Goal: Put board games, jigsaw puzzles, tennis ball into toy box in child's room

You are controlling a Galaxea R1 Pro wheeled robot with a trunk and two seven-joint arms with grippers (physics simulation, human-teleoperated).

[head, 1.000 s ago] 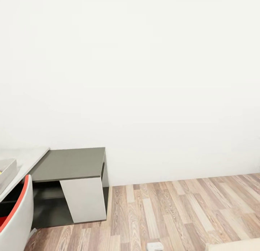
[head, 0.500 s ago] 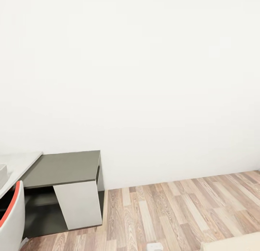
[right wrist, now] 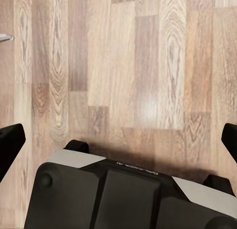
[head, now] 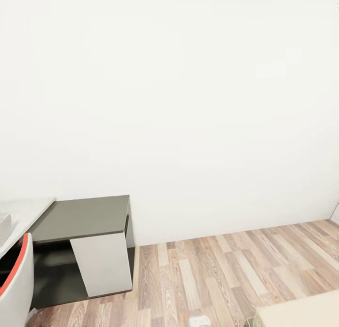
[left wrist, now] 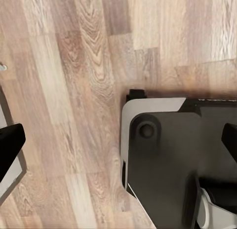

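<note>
Two hands are carried low over the wood floor (head: 226, 275): the left hand (left wrist: 118, 140) and the right hand (right wrist: 118, 140) each show two dark fingertips at opposite picture edges, spread wide apart with nothing between them. One tabletop (head: 80, 216) stands at the head view's left, its dark grey section above one white cabinet door (head: 101, 263); the pale grey section (head: 23, 211) runs off the left edge. One light grey corner at that edge is likely the toy box (head: 4, 225), sitting on the pale section. One chair (head: 16, 284), white with a red rim, stands just beside the tabletop. One cream corner at the lower right is likely the bed (head: 301, 313). Zero board games, zero jigsaw puzzles and zero tennis balls are countable here, so every toy's position must be confirmed after the robot turns. Both wrist views look down on the robot's dark base (right wrist: 123, 194). Probable faults from this position: the base may clip the chair or the bed corner during a turn, because both lie close to the lower picture edges; a low-hanging arm may strike the tabletop edge on approach.
</note>
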